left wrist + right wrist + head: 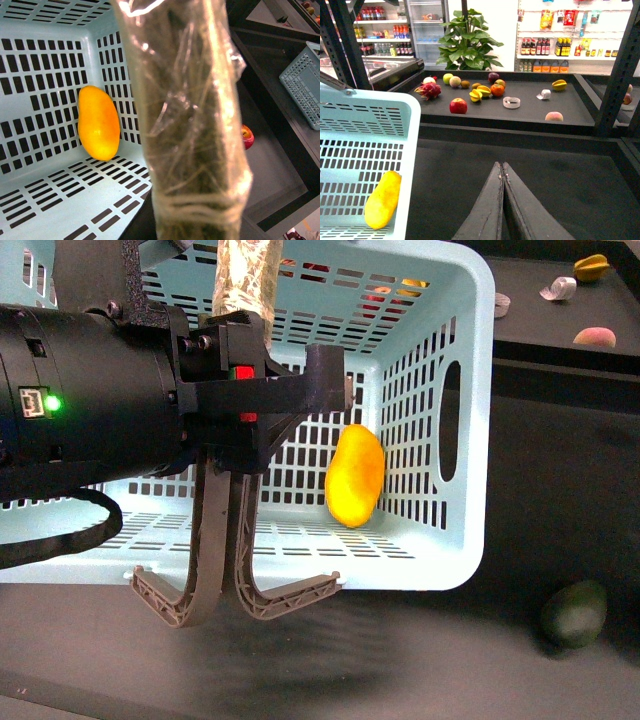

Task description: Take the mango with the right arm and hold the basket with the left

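Front view: mango [355, 476] sits centre frame inside basket [470, 390], leaning on its right wall. It is smooth and likely slippery, so grip across the middle. Right gripper [503, 167] is clenched, empty. Left gripper [245, 340]: shut on the plastic-wrapped bar [245, 280].

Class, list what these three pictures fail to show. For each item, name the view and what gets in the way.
- Left gripper: its jaws are partly hidden. A plastic-wrapped bundle fills the left wrist view, cut off at top and bottom.
- Basket: its left part is hidden behind the left arm in the front view.
- Red fruit: partly hidden by the bundle in the left wrist view.
- Shelf bottles: labels are too small to read in the right wrist view.
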